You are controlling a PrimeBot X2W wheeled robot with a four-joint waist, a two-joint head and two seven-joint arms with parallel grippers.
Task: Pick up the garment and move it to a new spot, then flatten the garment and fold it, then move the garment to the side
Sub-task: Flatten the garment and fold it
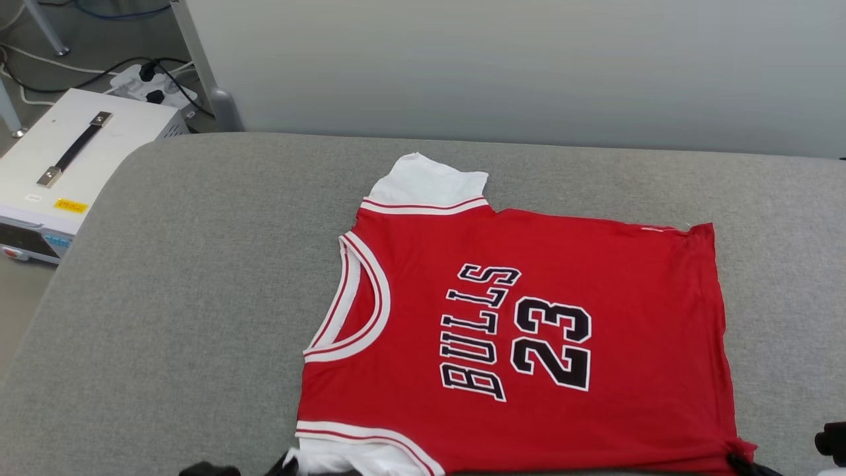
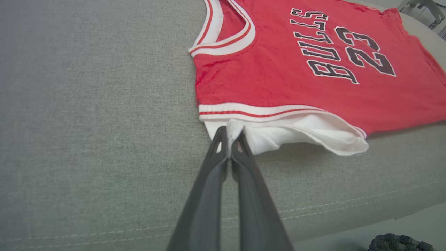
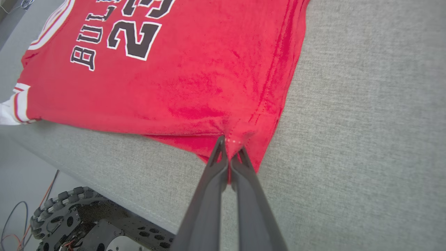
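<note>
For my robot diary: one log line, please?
red jersey T-shirt: spread | left gripper: shut on sleeve | right gripper: shut on hem

The garment (image 1: pixel 615 277) is soft matt knit cloth on a coarse-woven grey fabric surface (image 1: pixel 198 297).

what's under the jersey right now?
The jersey lies front up on the grey cushioned surface, which shows around it. Anything beneath the cloth is covered. The left hand pinches the near white sleeve, the right hand the near hem corner.
</note>
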